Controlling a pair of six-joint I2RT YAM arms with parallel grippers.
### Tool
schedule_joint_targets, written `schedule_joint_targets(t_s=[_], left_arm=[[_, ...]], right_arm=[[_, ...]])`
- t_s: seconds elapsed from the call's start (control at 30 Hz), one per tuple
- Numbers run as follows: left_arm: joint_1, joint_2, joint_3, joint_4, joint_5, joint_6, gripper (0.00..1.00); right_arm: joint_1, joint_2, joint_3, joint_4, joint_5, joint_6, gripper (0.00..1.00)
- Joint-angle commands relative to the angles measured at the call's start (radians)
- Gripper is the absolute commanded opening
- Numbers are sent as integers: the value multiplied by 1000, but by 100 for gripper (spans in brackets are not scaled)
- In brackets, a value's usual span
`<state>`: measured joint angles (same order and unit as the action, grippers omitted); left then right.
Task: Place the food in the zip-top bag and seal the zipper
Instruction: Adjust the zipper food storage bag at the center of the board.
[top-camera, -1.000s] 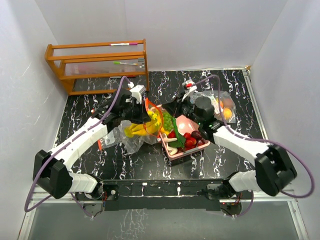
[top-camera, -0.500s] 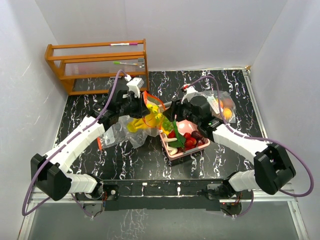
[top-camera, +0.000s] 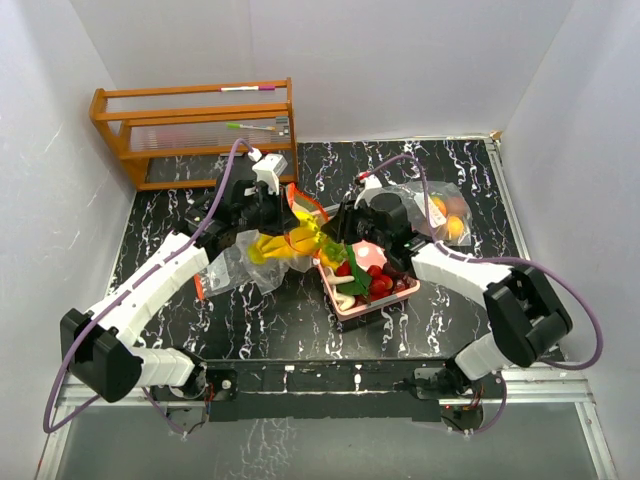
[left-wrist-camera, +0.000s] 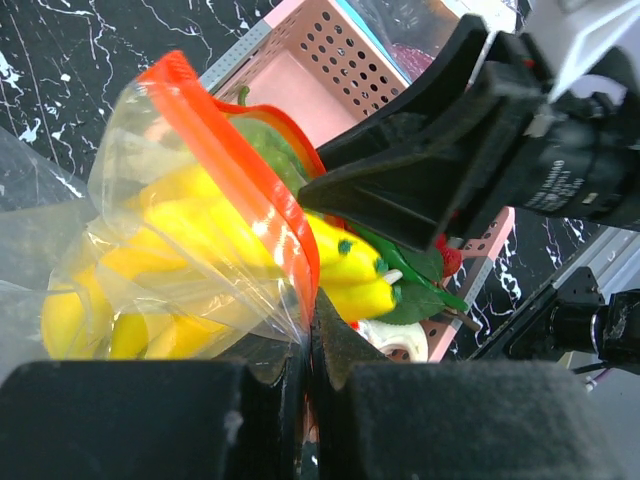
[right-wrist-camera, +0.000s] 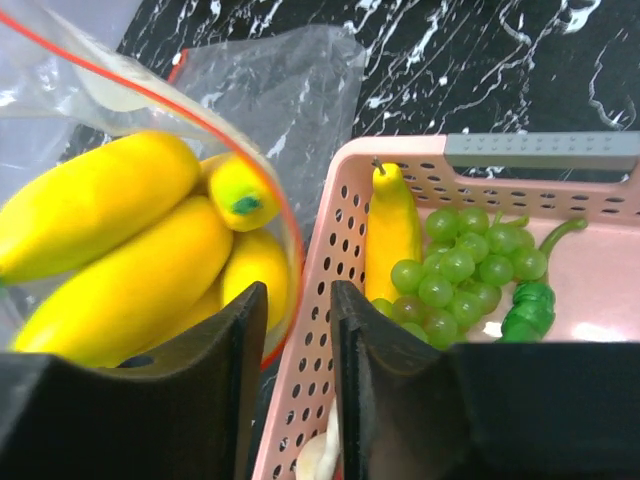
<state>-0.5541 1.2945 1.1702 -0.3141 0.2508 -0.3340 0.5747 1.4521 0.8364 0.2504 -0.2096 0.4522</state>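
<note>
Broadly, a black marbled table (top-camera: 290, 325) carries everything, with a wooden rack (top-camera: 195, 125) at its far left corner. Near the middle sits a pink perforated tray (right-wrist-camera: 330, 230). Just beside the tray's left wall, the zip-top bag (left-wrist-camera: 200, 200) is lifted with its orange zipper mouth agape and turned towards the tray. Inside it lies the yellow banana bunch (right-wrist-camera: 120, 250), filling most of the bag and showing through the clear film.

The left gripper (left-wrist-camera: 308, 350) has its jaws pressed together on the bag's clear film near the zipper and holds the bag up. The right gripper (right-wrist-camera: 298, 300) hangs over the spot where the bag's rim meets the tray wall. Its fingers stand slightly apart, and I see nothing between them.

A second clear bag (top-camera: 445, 215), holding oranges, lies on the table behind the right arm.

In the tray are a cluster of green grapes (right-wrist-camera: 450, 265), a yellow stemmed fruit (right-wrist-camera: 390, 230) against the wall, a small green piece (right-wrist-camera: 528, 305), and red berries (top-camera: 378, 280).
</note>
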Motion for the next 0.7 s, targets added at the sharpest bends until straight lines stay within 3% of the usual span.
schedule_joint_targets(t_s=[0.0, 0.1, 0.37, 0.47, 0.6, 0.67], left_arm=[[-4, -68, 16, 24, 9, 1, 0], [-4, -72, 23, 8, -11, 12, 0], [-4, -49, 66, -76, -209, 72, 0], [-3, -6, 109, -88, -291, 83, 0], [-1, 0, 196, -44, -245, 63, 0], [-1, 27, 263, -90, -310, 92, 0]], right_arm=[[2, 35, 50, 101, -23, 33, 19], [1, -13, 63, 79, -4, 24, 8], [4, -177, 354, -274, -9, -102, 8], [4, -185, 418, -324, -31, -103, 8], [33, -176, 445, -353, -15, -106, 8], [33, -151, 438, -360, 0, -110, 8]])
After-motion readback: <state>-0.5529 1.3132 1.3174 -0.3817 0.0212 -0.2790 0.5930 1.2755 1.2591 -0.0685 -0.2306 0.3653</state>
